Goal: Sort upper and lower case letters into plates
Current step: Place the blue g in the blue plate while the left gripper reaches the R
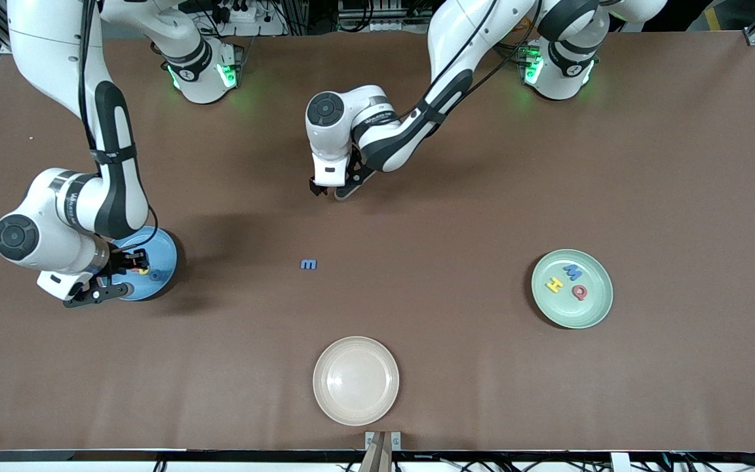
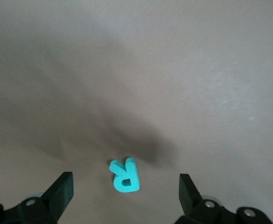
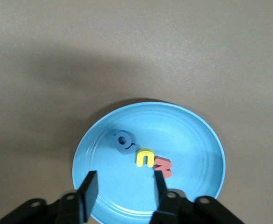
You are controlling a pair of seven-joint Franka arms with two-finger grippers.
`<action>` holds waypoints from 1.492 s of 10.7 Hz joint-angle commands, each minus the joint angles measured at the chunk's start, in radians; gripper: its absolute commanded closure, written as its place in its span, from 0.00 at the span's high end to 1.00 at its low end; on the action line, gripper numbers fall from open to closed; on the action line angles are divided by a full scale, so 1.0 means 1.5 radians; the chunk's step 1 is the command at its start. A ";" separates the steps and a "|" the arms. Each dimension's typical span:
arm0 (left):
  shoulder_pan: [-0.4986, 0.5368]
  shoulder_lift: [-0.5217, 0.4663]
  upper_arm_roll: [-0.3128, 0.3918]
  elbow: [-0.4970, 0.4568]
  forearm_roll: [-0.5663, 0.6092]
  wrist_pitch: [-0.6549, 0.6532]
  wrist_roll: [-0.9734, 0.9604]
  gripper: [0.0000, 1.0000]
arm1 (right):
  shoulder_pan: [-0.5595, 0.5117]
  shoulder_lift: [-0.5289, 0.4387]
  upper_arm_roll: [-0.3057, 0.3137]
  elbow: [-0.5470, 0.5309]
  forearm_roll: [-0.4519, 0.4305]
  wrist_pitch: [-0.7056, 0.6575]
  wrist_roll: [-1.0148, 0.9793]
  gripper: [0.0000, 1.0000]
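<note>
The right gripper (image 3: pixel 122 191) has its jaws parted and pinches nothing; it hangs low over the blue plate (image 1: pixel 161 246) at the right arm's end of the table. The left gripper (image 2: pixel 126 193) has its jaws spread wide, also empty, low over the table near its middle.

Working from the right arm's end toward the left arm's end:

1. Blue plate: three lower-case letters lie in it: a blue a (image 3: pixel 123 141), a yellow u (image 3: pixel 144 157) and a red m (image 3: pixel 163 168). The u and red m touch; the a sits just beside the u.
2. Table middle: a teal R (image 2: pixel 125 175) lies flat on the bare table directly between the left gripper's fingers, its long axis running roughly along the gap rather than across it. A blue m (image 1: pixel 309 264) lies alone on the table, nearer to the front camera than the left gripper.
3. Cream plate (image 1: pixel 356 380): empty, nearest the front camera.
4. Green plate (image 1: pixel 572 288): three upper-case letters lie in it: a blue M (image 1: pixel 573 271), a yellow H (image 1: pixel 554 284) and a red Q (image 1: pixel 579 292), close together.

Count: eight letters, six in plates, two on the table; three plates.

Judgement: the R is the left arm's next pick, needing only a short descent and a close. The blue m lies between the arms, somewhat nearer the left gripper.
</note>
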 commanded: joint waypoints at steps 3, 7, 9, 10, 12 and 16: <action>-0.038 0.031 0.027 0.039 -0.003 0.002 -0.024 1.00 | 0.016 0.000 0.001 0.007 0.048 -0.006 0.024 1.00; -0.053 0.040 0.040 0.046 -0.003 0.002 -0.020 0.83 | 0.063 0.001 0.002 0.026 0.049 -0.001 0.036 1.00; -0.053 0.045 0.040 0.048 -0.003 0.003 -0.016 0.72 | 0.073 0.001 0.012 0.034 0.049 0.003 0.026 1.00; -0.053 0.044 0.040 0.048 -0.003 0.003 -0.015 0.60 | 0.074 0.001 0.033 0.047 0.048 0.002 0.026 1.00; -0.053 0.045 0.047 0.049 -0.003 0.003 -0.008 0.14 | 0.075 0.002 0.050 0.059 0.048 0.003 0.024 1.00; -0.045 0.021 0.095 0.047 -0.001 0.001 0.111 0.00 | 0.075 0.008 0.077 0.073 0.049 0.018 0.033 1.00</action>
